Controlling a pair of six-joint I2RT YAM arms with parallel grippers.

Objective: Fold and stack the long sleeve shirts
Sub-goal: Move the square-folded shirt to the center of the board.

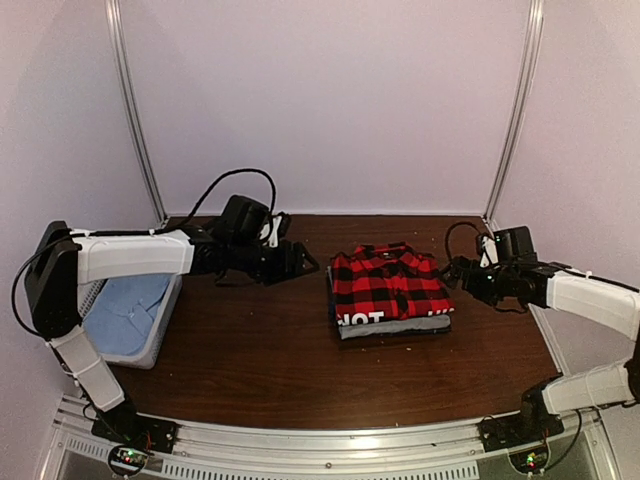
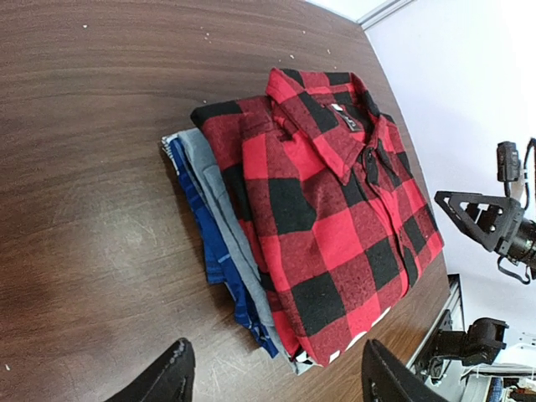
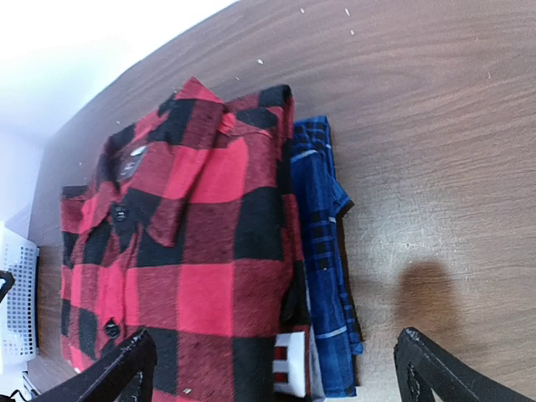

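1. The long sleeve shirts (image 1: 388, 295) lie as one folded stack in the middle of the top view, on the dark wooden table (image 1: 250, 350).
2. The red-and-black flannel (image 2: 335, 209) is on top, collar and buttons facing up, with white letters showing along its lower edge in the top view.
3. The grey shirt (image 2: 219, 193) lies folded directly under it, its edge showing along the left side of the stack in the left wrist view.
4. A blue plaid garment (image 3: 322, 251) sits at the bottom of the stack, its edge sticking out.
5. The left pincer (image 2: 272, 368) is released and holds nothing, its fingers spread above the table beside the stack.
6. The right pincer (image 3: 276, 368) is likewise spread wide and empty, on the opposite side of the stack.
7. The folding and stacking look finished for these shirts.
8. A white basket (image 1: 165, 335) at the left of the top view holds a light blue cloth (image 1: 125, 310). I cannot tell whether it is another shirt to fold.
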